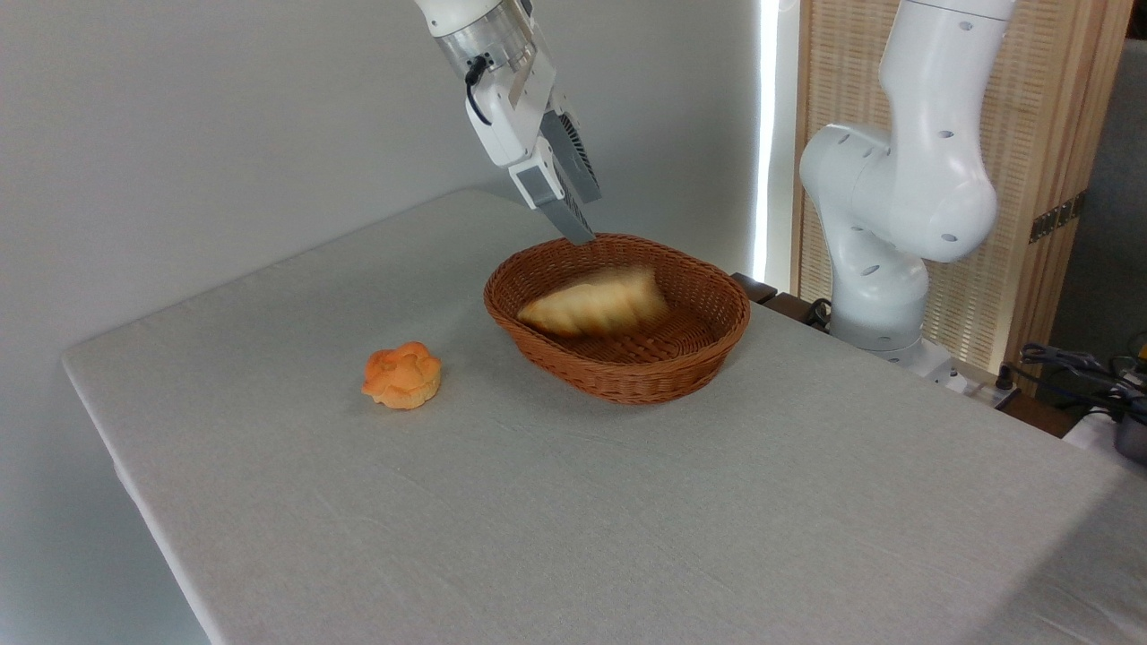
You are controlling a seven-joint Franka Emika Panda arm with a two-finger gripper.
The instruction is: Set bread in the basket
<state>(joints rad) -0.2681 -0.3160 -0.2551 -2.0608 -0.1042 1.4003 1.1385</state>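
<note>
The bread (596, 305), a pale golden braided loaf, is inside the brown wicker basket (627, 381). It leans against the far side, tilted and blurred by motion. My gripper (582, 219) hangs just above the basket's far left rim, apart from the bread. Its grey fingers (560, 210) point down and to the right, open, with nothing between them.
A small round orange bun (402, 376) lies on the grey tablecloth (627, 520), left of the basket. The arm's white base (896, 233) stands behind the table's right edge, with cables (1075, 367) beside it. A wall runs behind the table.
</note>
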